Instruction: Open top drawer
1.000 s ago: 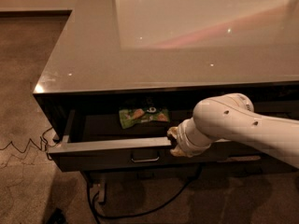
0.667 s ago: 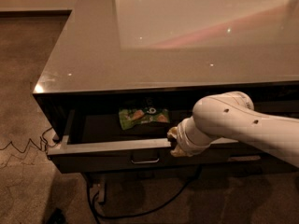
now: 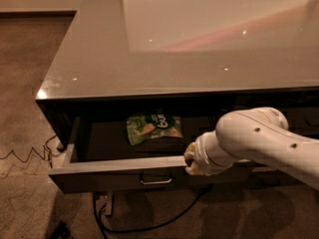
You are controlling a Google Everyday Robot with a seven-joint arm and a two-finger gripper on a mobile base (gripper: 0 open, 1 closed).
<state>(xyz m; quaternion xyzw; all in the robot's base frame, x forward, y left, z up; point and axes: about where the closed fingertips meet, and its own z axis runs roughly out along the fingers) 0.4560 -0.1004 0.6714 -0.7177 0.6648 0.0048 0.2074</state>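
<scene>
The top drawer (image 3: 109, 177) of the dark cabinet stands pulled out toward me, with its small loop handle (image 3: 155, 180) at the centre of the front. A green snack bag (image 3: 153, 127) lies on the drawer's flat floor. My gripper (image 3: 191, 159) sits at the top edge of the drawer front, just right of the handle, at the end of the white arm (image 3: 259, 141) that comes in from the right. The arm's wrist hides most of the gripper.
The cabinet's glossy grey top (image 3: 149, 59) overhangs the back of the drawer. Brown carpet (image 3: 25, 83) lies to the left. A zigzag cable (image 3: 25, 156) runs on the floor at the left, and black cables (image 3: 149, 223) trail under the drawer front.
The drawer front has come a little further out toward me, and the gripper has moved with it. The snack bag stays in place in the drawer.
</scene>
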